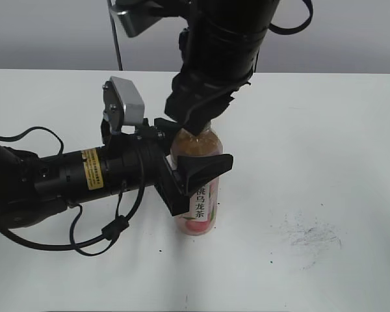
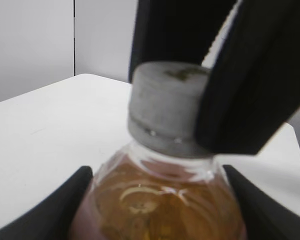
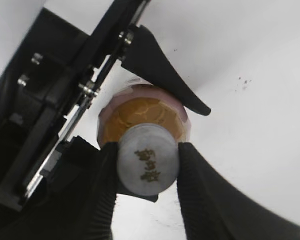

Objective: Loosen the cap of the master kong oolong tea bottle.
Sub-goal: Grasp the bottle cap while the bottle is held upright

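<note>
Exterior view: the master kong oolong tea bottle [image 1: 197,188] stood upright on the surface [image 1: 325,162], the left end effector [image 1: 192,174] clamped around its body from the side.

Left wrist view: a weak hold could let the bottle spin.

Right wrist view: the right end effector [image 3: 147,167], reaching down from above, gripped the cap [image 3: 148,165].

Black left arm [image 1: 71,179] with yellow label [image 1: 91,169], looping black cable [image 1: 110,227], grey wrist camera [image 1: 125,104], silver screws [image 3: 86,89]
</note>
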